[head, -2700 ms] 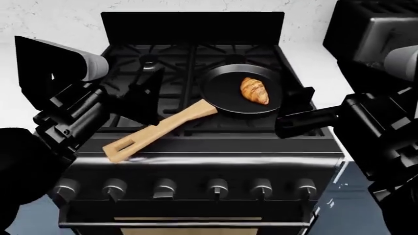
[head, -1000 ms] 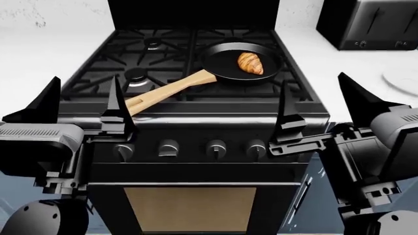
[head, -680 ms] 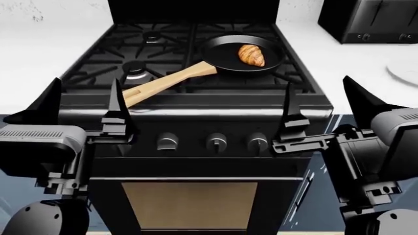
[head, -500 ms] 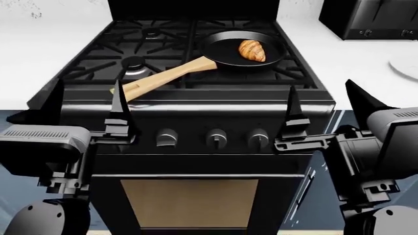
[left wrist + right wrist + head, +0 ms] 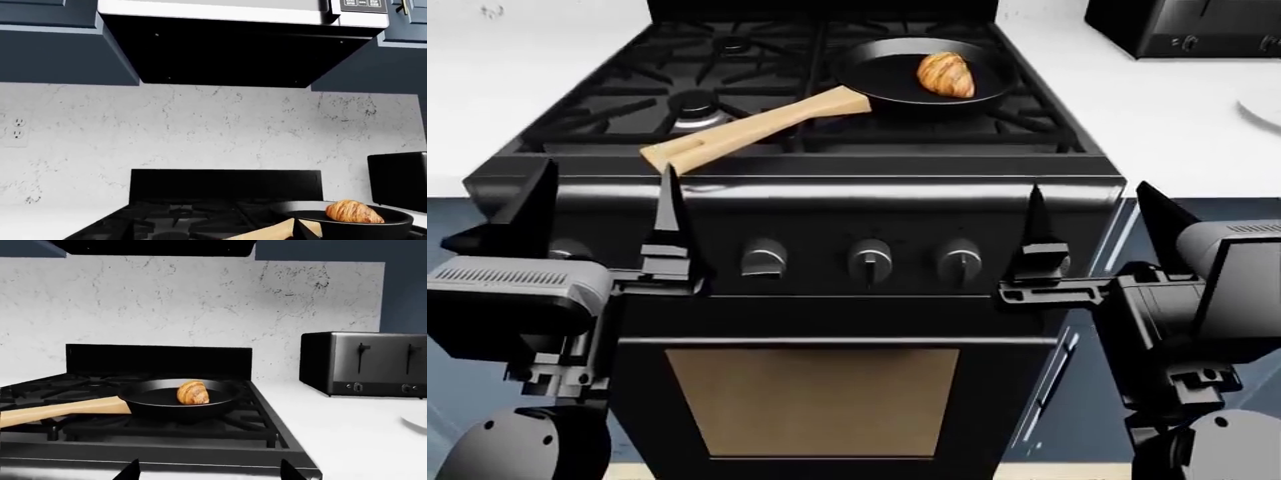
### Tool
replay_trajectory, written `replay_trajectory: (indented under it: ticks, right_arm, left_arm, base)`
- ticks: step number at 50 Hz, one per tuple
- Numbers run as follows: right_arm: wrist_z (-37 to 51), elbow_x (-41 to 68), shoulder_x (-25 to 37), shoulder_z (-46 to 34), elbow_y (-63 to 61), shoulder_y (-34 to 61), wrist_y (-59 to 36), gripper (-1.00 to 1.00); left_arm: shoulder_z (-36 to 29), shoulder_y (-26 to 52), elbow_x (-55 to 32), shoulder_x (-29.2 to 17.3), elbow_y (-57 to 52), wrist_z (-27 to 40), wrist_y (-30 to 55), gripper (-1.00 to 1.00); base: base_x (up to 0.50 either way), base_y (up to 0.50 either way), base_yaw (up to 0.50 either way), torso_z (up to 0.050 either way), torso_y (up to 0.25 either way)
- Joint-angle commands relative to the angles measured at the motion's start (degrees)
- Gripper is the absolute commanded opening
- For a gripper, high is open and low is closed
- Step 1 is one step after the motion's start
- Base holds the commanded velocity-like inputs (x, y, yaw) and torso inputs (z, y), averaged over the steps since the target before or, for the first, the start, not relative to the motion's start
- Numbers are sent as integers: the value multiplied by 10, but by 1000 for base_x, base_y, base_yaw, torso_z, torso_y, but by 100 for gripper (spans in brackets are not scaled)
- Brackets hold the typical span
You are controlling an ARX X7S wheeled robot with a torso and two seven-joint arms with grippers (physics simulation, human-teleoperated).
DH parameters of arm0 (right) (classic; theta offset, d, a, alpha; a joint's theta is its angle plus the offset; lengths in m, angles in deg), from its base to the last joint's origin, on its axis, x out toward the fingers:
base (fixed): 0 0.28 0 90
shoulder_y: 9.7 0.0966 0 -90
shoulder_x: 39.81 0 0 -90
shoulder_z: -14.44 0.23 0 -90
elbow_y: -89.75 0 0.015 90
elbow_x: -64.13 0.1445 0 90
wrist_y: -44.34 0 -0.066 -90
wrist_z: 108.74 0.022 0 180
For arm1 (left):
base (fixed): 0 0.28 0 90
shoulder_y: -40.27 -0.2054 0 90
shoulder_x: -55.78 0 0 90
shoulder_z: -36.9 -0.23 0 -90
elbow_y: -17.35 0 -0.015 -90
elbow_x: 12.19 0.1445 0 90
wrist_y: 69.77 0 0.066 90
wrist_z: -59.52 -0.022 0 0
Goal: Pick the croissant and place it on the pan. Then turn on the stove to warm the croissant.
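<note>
Golden, ridged croissant (image 5: pixel 945 74) in black pan (image 5: pixel 888 80), upper centre; left gripper (image 5: pixel 601 215) and right gripper (image 5: pixel 1094 230) both spread, empty

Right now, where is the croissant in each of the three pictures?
Head view: the croissant lies near the top, right of centre, inside the pan.
Left wrist view: the croissant peeks over the pan's rim at the lower right.
Right wrist view: the croissant sits near the middle, in the pan.
Shared landmark: the pan's wooden handle.
</note>
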State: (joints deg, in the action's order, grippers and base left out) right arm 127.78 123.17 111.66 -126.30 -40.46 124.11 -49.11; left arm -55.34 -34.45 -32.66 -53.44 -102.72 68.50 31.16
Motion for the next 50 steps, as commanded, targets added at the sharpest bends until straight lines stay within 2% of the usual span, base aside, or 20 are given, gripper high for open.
replay_trajectory:
  ticks: [1,50]
  right_arm:
    - [0,15,2,2,7,-4,1,100]
    - [12,35,3,5,16,-8,-11,100]
  left_arm:
    - [-2,2,4,-2,8,-1,-9,100]
    - [-12,3,4,-6,31,1,-27,100]
  base:
    - [0,0,0,-50,0]
    - [0,0,0,-50,0]
